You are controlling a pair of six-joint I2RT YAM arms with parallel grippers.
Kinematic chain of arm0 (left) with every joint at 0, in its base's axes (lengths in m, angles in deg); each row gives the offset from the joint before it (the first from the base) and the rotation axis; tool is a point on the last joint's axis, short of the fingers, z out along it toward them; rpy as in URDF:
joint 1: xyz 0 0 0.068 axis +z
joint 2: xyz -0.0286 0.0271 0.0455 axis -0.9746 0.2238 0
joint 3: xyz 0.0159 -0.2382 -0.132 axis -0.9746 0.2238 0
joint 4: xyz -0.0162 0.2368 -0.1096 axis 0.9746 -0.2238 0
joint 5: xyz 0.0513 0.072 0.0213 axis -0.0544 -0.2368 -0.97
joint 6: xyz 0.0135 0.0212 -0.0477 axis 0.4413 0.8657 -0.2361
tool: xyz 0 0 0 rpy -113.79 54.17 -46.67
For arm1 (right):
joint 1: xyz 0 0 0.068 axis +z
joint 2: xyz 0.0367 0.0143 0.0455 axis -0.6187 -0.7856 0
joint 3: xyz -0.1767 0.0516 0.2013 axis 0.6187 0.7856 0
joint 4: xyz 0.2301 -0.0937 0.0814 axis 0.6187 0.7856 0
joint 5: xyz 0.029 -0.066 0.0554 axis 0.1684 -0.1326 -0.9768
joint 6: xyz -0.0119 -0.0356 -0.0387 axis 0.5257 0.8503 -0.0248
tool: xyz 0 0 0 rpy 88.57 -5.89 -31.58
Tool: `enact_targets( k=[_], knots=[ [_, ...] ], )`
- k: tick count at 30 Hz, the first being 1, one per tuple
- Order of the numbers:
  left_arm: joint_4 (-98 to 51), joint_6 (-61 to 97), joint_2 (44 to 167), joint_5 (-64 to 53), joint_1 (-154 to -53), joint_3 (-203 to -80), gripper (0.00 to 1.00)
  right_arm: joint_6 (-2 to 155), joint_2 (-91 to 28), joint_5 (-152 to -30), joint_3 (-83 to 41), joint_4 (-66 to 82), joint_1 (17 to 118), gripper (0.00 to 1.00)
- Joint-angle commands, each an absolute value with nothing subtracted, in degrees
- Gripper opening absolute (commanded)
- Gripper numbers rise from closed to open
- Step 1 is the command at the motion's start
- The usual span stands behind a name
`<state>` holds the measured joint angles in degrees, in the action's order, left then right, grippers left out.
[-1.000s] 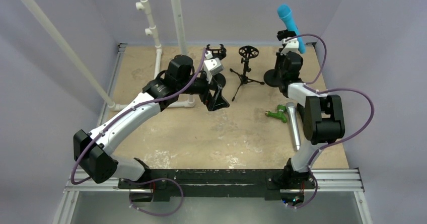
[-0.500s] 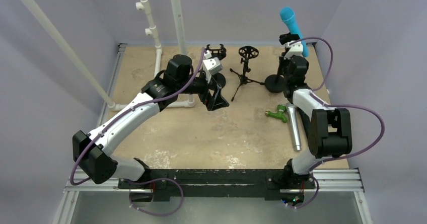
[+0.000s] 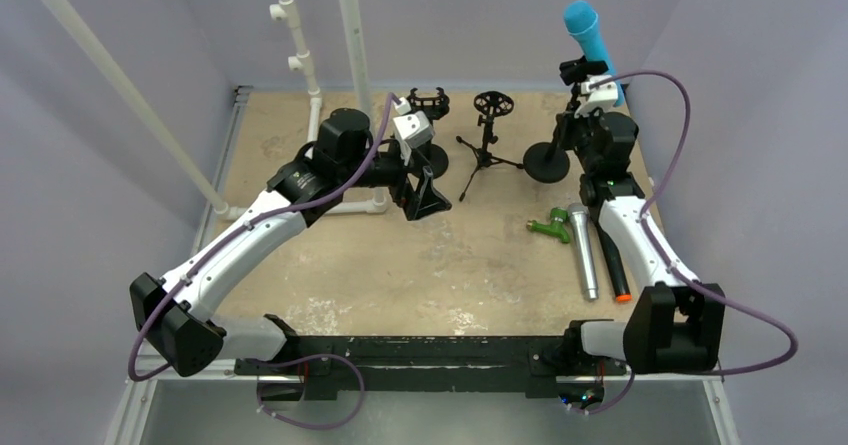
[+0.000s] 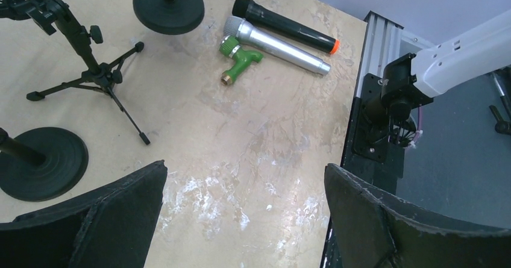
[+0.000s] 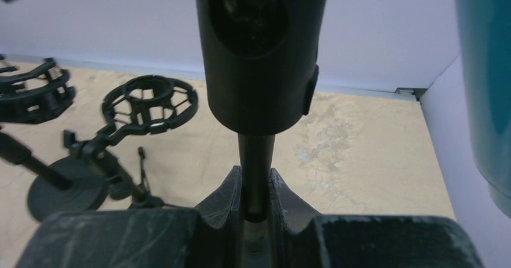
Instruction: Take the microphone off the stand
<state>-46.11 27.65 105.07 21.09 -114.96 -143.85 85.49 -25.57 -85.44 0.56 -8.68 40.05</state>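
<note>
Teal microphone sits tilted in the black clip at the top of its stand, at the far right of the table. My right pincer is pinched narrow on the stand's thin pole just beneath that clip, one finger on each side. My left pincer hangs spread wide over the table, gripping nothing, near a tripod stand. A silver microphone, a black microphone and a green tap lie together on the surface.
</note>
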Motion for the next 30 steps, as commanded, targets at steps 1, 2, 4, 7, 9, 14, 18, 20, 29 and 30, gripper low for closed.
enact_targets(
  k=[1, 2, 4, 7, 9, 14, 18, 20, 29, 30],
  knots=[
    [-45.8, 28.1, 102.5, 20.4, -114.4, -145.9, 1.00, 84.1, -19.1, -92.4, -2.7, -3.0, 40.1, 0.00],
    [-46.4, 28.3, 102.4, 20.3, -114.3, -146.4, 1.00, 84.1, -18.2, -94.6, -3.0, -0.8, 40.1, 0.00],
    [-47.6, 28.5, 102.3, 20.2, -114.3, -147.6, 1.00, 82.0, -16.8, -98.2, -3.6, 2.3, 40.3, 0.00],
    [-49.6, 29.2, 102.5, 19.9, -114.3, -149.4, 1.00, 82.8, -14.6, -102.8, -4.2, 6.6, 41.2, 0.00],
    [-51.1, 29.7, 102.5, 19.6, -114.3, -150.2, 1.00, 83.3, -13.0, -104.9, -4.0, 9.6, 42.0, 0.00],
    [-51.3, 29.8, 102.7, 19.0, -114.3, -150.4, 1.00, 86.0, -9.6, -107.8, 0.8, 12.2, 45.3, 0.00],
    [-51.2, 29.2, 102.8, 18.9, -114.3, -149.8, 1.00, 87.5, -8.3, -110.4, 3.2, 13.3, 48.5, 0.00],
    [-50.3, 29.3, 102.4, 19.8, -114.1, -148.0, 1.00, 87.8, -8.4, -112.1, 3.4, 13.5, 49.8, 0.00],
    [-46.9, 33.6, 99.6, 28.5, -109.6, -138.7, 1.00, 90.3, -11.5, -113.8, 7.0, 7.6, 59.1, 0.00],
    [-46.5, 34.2, 99.3, 29.8, -109.1, -137.5, 1.00, 90.6, -11.8, -114.0, 7.6, 5.7, 60.3, 0.00]
  ],
)
